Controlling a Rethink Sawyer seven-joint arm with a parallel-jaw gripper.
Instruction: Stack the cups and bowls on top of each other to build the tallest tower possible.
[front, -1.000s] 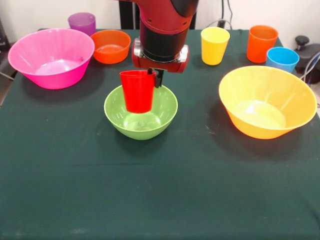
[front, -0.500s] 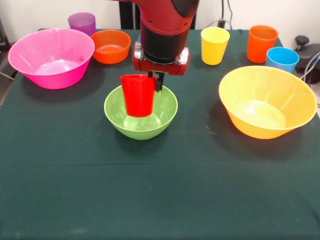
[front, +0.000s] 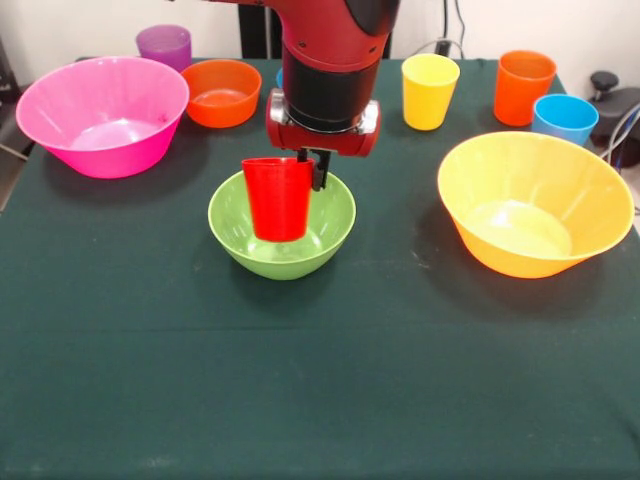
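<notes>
Hand (front: 311, 167) clamped on rim of upright red plastic cup (front: 277, 198), seemingly set inside lime green plastic bowl (front: 283, 247); other bowls, cups ringing green-clothed counter (front: 320, 380).

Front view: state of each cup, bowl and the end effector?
Red plastic cup: upright, gripped by its rim, inside green bowl.
Lime green plastic bowl: upright, on table.
End effector: shut on cup rim.
Pink bowl, yellow-orange bowl: upright, empty.
</notes>
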